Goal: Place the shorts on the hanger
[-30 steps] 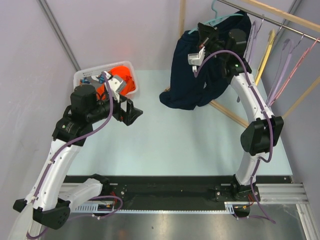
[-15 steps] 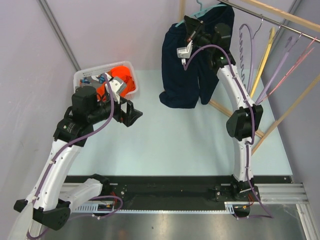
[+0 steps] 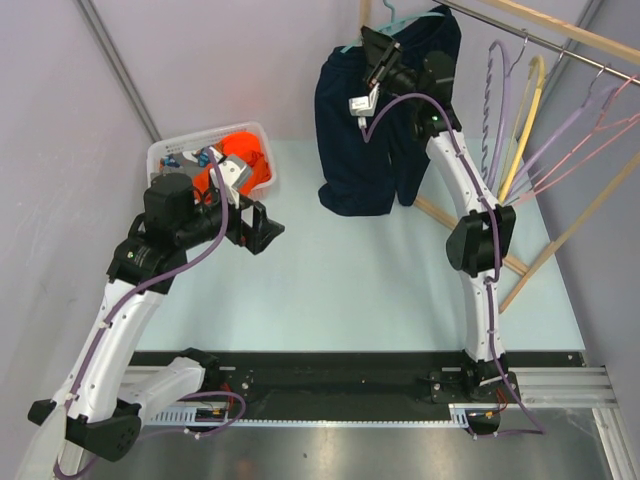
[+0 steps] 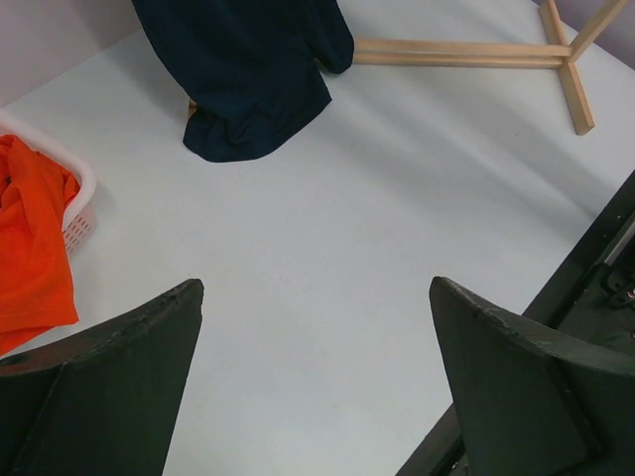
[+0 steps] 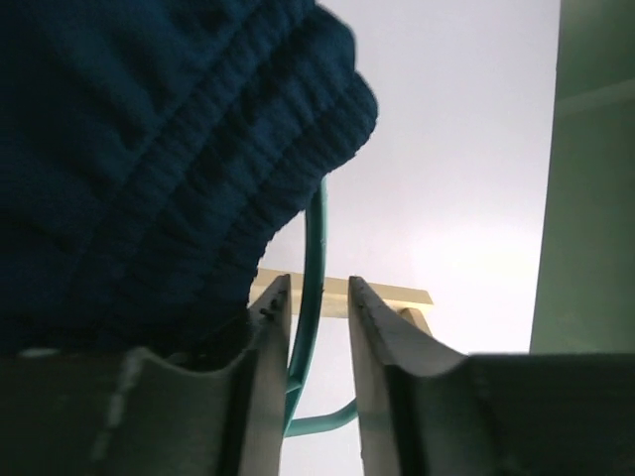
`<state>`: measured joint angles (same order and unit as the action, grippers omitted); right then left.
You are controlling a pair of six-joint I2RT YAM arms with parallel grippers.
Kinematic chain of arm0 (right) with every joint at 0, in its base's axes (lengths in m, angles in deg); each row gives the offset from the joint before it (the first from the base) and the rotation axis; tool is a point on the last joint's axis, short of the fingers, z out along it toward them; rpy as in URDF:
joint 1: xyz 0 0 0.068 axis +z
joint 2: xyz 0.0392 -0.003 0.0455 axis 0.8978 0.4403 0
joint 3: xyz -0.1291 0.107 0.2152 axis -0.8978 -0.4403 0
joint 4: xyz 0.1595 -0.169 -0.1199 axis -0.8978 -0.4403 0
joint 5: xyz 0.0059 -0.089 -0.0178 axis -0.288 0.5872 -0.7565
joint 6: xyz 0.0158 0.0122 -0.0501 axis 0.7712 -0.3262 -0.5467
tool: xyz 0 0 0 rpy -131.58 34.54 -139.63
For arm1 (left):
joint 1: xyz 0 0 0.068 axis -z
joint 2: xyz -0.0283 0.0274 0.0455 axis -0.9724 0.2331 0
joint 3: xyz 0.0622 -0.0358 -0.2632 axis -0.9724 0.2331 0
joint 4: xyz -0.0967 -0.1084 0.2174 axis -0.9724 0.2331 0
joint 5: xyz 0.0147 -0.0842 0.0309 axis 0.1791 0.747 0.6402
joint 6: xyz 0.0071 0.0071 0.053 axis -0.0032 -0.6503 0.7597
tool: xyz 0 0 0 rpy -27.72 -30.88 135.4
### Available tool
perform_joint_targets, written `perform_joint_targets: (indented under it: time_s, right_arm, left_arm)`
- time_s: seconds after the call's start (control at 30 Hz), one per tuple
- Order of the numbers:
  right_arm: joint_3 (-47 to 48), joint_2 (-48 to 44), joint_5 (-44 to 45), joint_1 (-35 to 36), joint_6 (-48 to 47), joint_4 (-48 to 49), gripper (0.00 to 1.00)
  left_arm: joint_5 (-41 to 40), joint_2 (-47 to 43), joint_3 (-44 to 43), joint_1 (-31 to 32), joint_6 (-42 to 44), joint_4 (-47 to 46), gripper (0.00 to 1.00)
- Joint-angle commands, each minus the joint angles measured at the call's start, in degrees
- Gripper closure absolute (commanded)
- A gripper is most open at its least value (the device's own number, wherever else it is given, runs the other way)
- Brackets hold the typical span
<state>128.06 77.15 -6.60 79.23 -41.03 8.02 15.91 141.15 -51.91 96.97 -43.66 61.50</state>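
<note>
both shorts (image 3: 350,135) legs vertical, hems down

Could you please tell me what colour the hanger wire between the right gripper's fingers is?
Teal. The hanger shows best in the right wrist view.

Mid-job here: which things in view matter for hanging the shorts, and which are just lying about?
For the job: dark navy fabric shorts, hanging on the thin teal wire hanger; right tool, astride that wire.

Lying about: white plastic basket, bright orange garment in it, purple hangers, yellow hanger.
</note>
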Motion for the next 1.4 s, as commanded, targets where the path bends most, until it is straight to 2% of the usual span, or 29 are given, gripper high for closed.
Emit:
perform_joint_targets:
  time_s: [0.0,0.1,0.4,0.57,0.73,0.77,0.87,0.97,1.07,1.17,1.3,1.33,1.37]
  right_arm:
    - [-4.5,-6.0,-2.0,-0.4,-0.7,8.1,0.59]
    - [-8.5,-9.0,-2.3,-1.0,-1.2,8.2,0.53]
    - [-20.8,-18.5,-2.3,-1.5,-1.4,11.4,0.50]
    - [-32.2,-27.0,-3.6,-1.3,-0.6,14.0,0.45]
    - [-46.5,-38.5,-4.6,0.9,2.7,13.2,0.29]
    - [-50.8,-42.6,-3.6,2.2,3.5,12.6,0.24]
    - [-55.2,-48.9,-0.4,4.8,8.4,4.3,0.13]
    - [-56.9,-56.1,4.9,9.8,16.7,-5.5,0.06]
    - [-58.0,-63.6,9.4,15.4,24.5,-19.7,0.00]
    - [-60.3,-70.1,15.3,22.0,34.7,-34.3,0.00]
    - [-64.5,-77.8,21.1,29.1,49.2,-44.9,0.00]
    - [-65.3,-78.8,23.4,29.6,56.4,-47.3,0.00]
    - [-65.9,-79.7,24.0,29.7,58.8,-48.9,0.00]
  left_arm:
    - [1.4,-0.8,0.2,-0.5,-1.1,-1.1,0.00]
    - [2.1,-0.6,0.2,-0.6,-1.6,-1.6,0.00]
    - [2.5,-1.2,0.3,-0.6,-1.6,-1.5,0.00]
    - [1.7,-1.2,0.3,-0.7,-1.9,-1.5,0.00]
    - [3.0,-0.6,-0.7,-2.6,-4.0,-1.5,0.00]
    - [3.4,0.1,-0.9,-3.0,-4.0,-1.4,0.00]
    - [6.2,1.9,-2.4,-5.8,-7.2,0.0,0.00]
    - [10.1,3.3,-4.0,-9.5,-9.2,1.3,0.00]
    - [12.9,5.1,-5.4,-13.0,-10.3,2.4,0.00]
    - [11.9,6.5,-6.0,-14.2,-11.0,3.7,0.00]
    - [9.8,8.6,-6.0,-15.4,-9.2,7.6,0.00]
    - [9.8,8.5,-5.9,-15.6,-7.6,8.1,0.00]
    - [9.7,8.2,-5.0,-15.9,-6.8,8.5,0.00]
